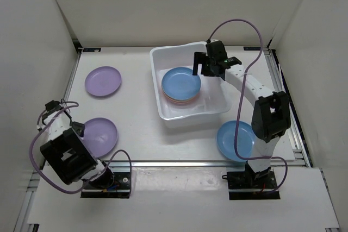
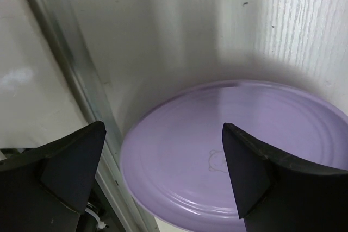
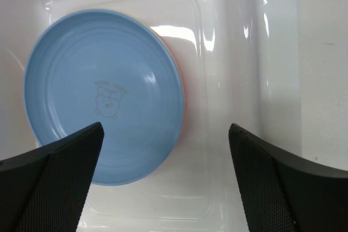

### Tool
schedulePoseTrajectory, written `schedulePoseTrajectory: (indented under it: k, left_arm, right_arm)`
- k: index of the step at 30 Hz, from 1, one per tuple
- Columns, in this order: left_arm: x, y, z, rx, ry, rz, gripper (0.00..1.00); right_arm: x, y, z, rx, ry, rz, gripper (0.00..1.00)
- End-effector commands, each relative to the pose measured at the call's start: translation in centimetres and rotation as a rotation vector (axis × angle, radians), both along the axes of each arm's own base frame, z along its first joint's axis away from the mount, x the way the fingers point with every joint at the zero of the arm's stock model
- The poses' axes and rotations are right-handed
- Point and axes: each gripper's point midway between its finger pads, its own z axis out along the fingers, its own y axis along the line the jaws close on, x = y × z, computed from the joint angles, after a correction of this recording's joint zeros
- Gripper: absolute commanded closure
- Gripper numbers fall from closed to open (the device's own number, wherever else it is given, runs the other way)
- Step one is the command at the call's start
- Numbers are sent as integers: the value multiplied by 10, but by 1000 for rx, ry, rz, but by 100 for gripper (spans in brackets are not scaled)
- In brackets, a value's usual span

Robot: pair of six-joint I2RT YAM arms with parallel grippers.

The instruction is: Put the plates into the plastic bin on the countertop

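A white plastic bin [image 1: 190, 116] sits toward the far edge of the counter [image 1: 136, 107], right of centre. It holds stacked plates with a blue plate [image 1: 181, 81] on top. The right end effector [image 3: 166, 129] hovers above it, spread wide and empty. A far purple plate [image 1: 103, 81] and a near purple plate [image 1: 100, 136] lie along the left edge. The left end effector [image 2: 163, 129] hangs over the near one, wide open, gripping nothing. A second blue plate [image 1: 231, 139] lies by the near right corner.

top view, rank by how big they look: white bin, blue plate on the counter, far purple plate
1. white bin, clearly largest.
2. blue plate on the counter and far purple plate: they look about alike, and the right arm covers part of the blue one, so I won't rank them.
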Motion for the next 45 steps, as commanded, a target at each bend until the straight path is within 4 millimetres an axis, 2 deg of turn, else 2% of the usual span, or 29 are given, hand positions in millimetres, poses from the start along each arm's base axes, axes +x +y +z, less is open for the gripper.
schedulePoseTrajectory:
  k: [1,4,7,9,11,12,16,18,21,23,27,29,30,32,33,34,39,43,44,45]
  left_arm:
    - [14,-1,-9,-43,-54,-63,1]
    - [16,-4,-18,-84,-35,-83,1]
    - [18,-2,-16,-69,-50,-84,7]
    - [19,0,-11,-41,-74,-75,15]
    - [16,-1,-14,-45,-59,-69,23]
    - [15,-1,-17,-51,-49,-63,23]
    - [10,-4,-23,-87,1,-62,40]
    - [10,-4,-25,-90,6,-60,43]
    - [9,-5,-26,-93,16,-58,43]
    - [7,-6,-27,-90,35,-56,39]
    - [8,-8,-30,-105,48,-66,40]
    - [7,-10,-32,-114,51,-71,49]
    - [7,-11,-33,-120,57,-74,60]
    - [8,-11,-34,-125,58,-76,73]
    - [8,-10,-33,-121,56,-76,86]
    - [9,-10,-32,-119,52,-78,90]
    - [27,-6,-10,-63,-54,-130,90]
    - [49,-8,32,31,-184,-223,90]
    - [56,-7,52,82,-238,-242,90]
    - [58,-6,64,108,-266,-247,90]
  right_arm:
    - [11,2,51,62,-114,-12,1]
    - [17,5,63,86,-148,-13,1]
    - [22,10,72,110,-181,-8,1]
    - [26,12,79,124,-196,-9,1]
    - [31,14,81,128,-203,-4,1]
    - [31,14,81,128,-203,-3,1]
    - [36,14,86,135,-220,-8,1]
    - [37,11,88,143,-224,-17,1]
    - [39,2,92,154,-235,-40,1]
    - [39,-2,94,166,-239,-53,1]
    - [36,-9,101,187,-258,-72,1]
    - [34,-12,104,197,-268,-82,1]
    - [34,-15,105,199,-271,-88,1]
    - [31,-18,112,209,-286,-96,1]
    - [29,-18,112,211,-288,-95,1]
    - [28,-19,112,213,-289,-95,1]
    - [18,-20,113,223,-280,-88,1]
    - [8,-27,123,209,-304,-94,1]
    - [5,-30,127,205,-312,-100,1]
    - [1,-34,134,203,-327,-108,1]
